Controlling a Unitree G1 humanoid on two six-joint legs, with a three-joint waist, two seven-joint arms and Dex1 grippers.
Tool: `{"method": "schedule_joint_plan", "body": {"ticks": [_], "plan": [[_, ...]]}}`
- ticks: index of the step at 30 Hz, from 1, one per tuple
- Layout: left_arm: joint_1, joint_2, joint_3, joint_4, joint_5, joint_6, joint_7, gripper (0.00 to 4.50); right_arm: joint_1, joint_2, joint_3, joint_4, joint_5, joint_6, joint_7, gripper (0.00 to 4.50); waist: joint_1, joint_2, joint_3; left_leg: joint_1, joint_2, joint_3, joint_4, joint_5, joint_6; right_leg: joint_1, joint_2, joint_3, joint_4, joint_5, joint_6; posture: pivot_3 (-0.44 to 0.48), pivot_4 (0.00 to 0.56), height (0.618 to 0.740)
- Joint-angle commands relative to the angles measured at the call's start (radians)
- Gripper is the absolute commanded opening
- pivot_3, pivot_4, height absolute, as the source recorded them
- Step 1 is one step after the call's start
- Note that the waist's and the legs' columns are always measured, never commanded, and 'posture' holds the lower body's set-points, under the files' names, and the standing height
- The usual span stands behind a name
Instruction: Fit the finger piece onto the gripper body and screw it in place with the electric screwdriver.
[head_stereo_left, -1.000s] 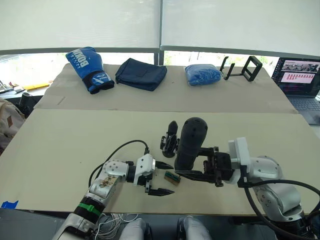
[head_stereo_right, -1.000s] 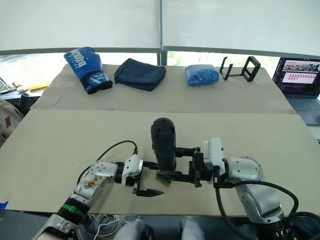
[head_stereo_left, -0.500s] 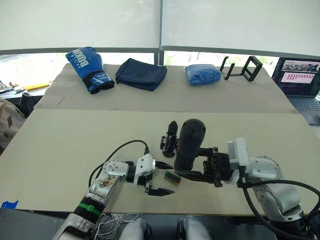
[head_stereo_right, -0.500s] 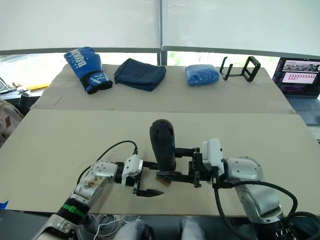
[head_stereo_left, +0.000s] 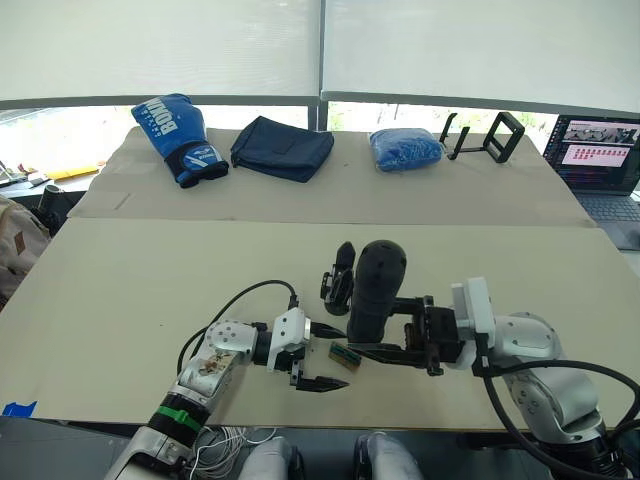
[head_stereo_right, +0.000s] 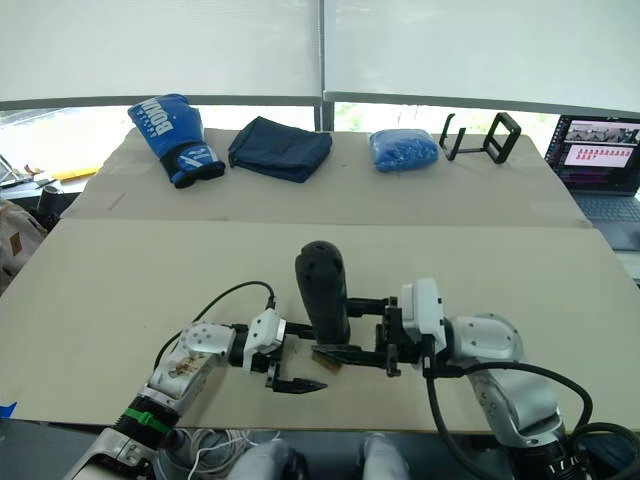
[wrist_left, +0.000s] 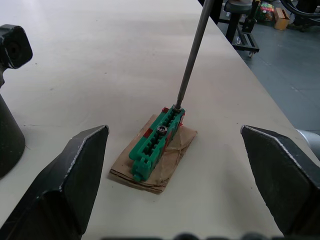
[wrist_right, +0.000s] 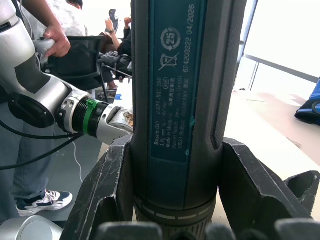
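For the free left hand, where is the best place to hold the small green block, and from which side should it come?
Probably across the two long sides of the green block, near its free end, coming in low along the table. It is long and narrow, lies flat on a brown pad, and the screwdriver bit stands on its far end. The open left hand already flanks it.

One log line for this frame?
right end effector: shut on electric screwdriver | bit on green block | left end effector: open, flanking block | gripper body: untouched

Lab or office: laptop (head_stereo_left: 603, 150), blinds (head_stereo_left: 160, 45), long worktable (head_stereo_left: 120, 290).
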Motion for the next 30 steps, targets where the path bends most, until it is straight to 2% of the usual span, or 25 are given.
{"method": "schedule_joint_plan", "body": {"ticks": [1, 11, 20, 30], "plan": [[0.007, 0.004, -0.004, 0.010, 0.005, -0.004, 0.001, 4.50, -0.017, -0.005, 0.004, -0.014, -0.015, -0.044, 0.007, 1.94, 0.000, 0.000, 0.000, 0.000, 0.000, 0.000, 0.000, 0.000, 0.000, 0.000, 0.000, 0.000, 0.000, 0.000, 0.000, 0.000, 0.150, 0.740], [0.016, 0.008, 0.003, 0.000, -0.002, -0.009, 0.003, 4.50, -0.031, -0.012, -0.007, -0.012, -0.005, -0.062, 0.014, 1.94, 0.000, 0.000, 0.000, 0.000, 0.000, 0.000, 0.000, 0.000, 0.000, 0.000, 0.000, 0.000, 0.000, 0.000, 0.000, 0.000, 0.150, 0.740], [0.046, 0.038, 0.057, -0.030, -0.057, -0.023, -0.009, 4.50, -0.048, -0.022, -0.039, -0.042, 0.080, -0.028, 0.013, 1.94, -0.004, 0.000, 0.000, 0.000, 0.001, 0.000, -0.001, 0.000, 0.000, 0.000, 0.000, 0.000, 0.000, 0.000, 0.000, 0.000, 0.150, 0.740], [0.132, 0.119, 0.176, -0.167, -0.214, -0.005, -0.068, 4.50, -0.119, -0.073, -0.100, -0.064, 0.218, 0.072, -0.015, 1.94, -0.003, 0.000, 0.000, -0.001, 0.001, -0.001, -0.001, 0.000, 0.000, -0.001, -0.002, 0.000, 0.000, 0.000, 0.000, 0.000, 0.150, 0.740]]}}
